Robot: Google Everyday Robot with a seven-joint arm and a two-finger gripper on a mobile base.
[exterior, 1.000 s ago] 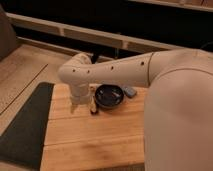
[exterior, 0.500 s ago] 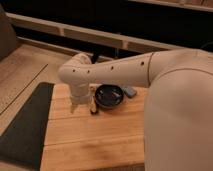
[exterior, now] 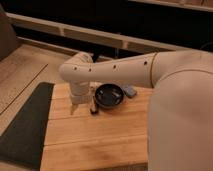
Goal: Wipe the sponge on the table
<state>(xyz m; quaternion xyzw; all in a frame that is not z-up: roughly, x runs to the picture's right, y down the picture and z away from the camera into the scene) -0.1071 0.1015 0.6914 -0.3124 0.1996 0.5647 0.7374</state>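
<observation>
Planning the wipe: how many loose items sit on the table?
3: black bowl near the back edge, sponge just right of it, black bar left. The tool hangs beside the bar, over the table; the arm may hide more.

Gripper [exterior: 76, 106] high over left rear of table [exterior: 90, 142], black bar [exterior: 94, 105], black bowl [exterior: 109, 95], sponge [exterior: 130, 91] close on right, front planks free
</observation>
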